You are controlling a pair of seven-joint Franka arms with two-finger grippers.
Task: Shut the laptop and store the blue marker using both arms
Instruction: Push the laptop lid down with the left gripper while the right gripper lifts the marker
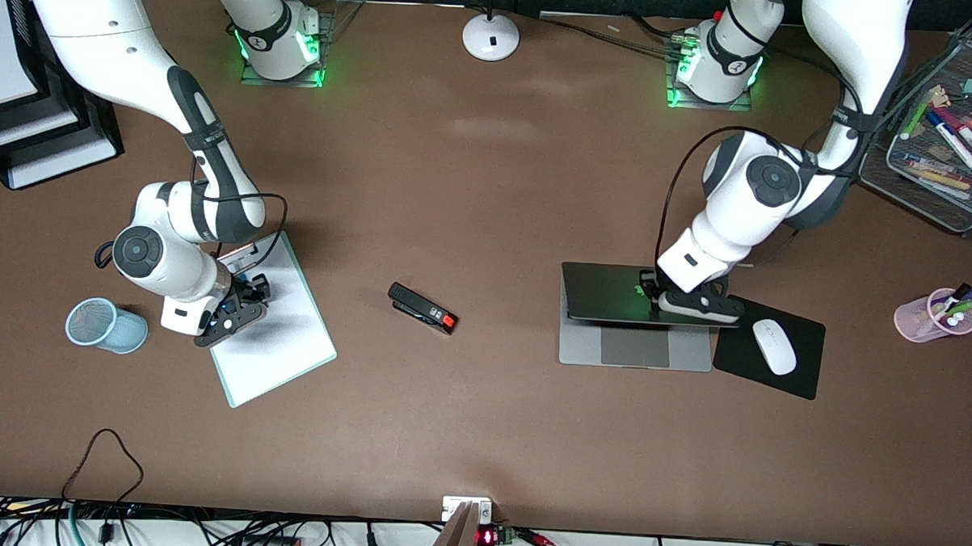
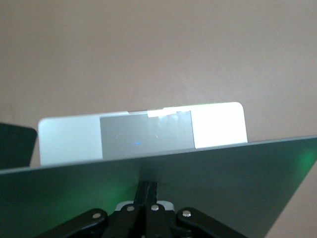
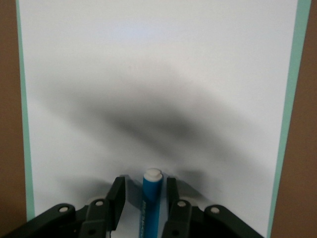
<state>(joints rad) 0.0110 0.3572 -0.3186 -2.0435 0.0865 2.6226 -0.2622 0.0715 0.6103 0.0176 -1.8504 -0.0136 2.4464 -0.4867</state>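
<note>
On the brown surface, the left tool, fingers pressed together, touches the slim silver-grey laptop lid; the right tool straddles the bright-blue marker over a white teal-edged board.

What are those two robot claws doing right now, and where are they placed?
The right gripper brackets the slim blue marker just below its white end; contact is unclear. The left gripper, shut, holds nothing, pressing the silver-grey laptop lid.

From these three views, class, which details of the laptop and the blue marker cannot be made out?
- laptop keyboard: front view, covered by the half-lowered lid and left gripper.
- blue marker lower end: right wrist view, cut off by the edge.
- Marker in the front view: hidden under the right gripper.
</note>
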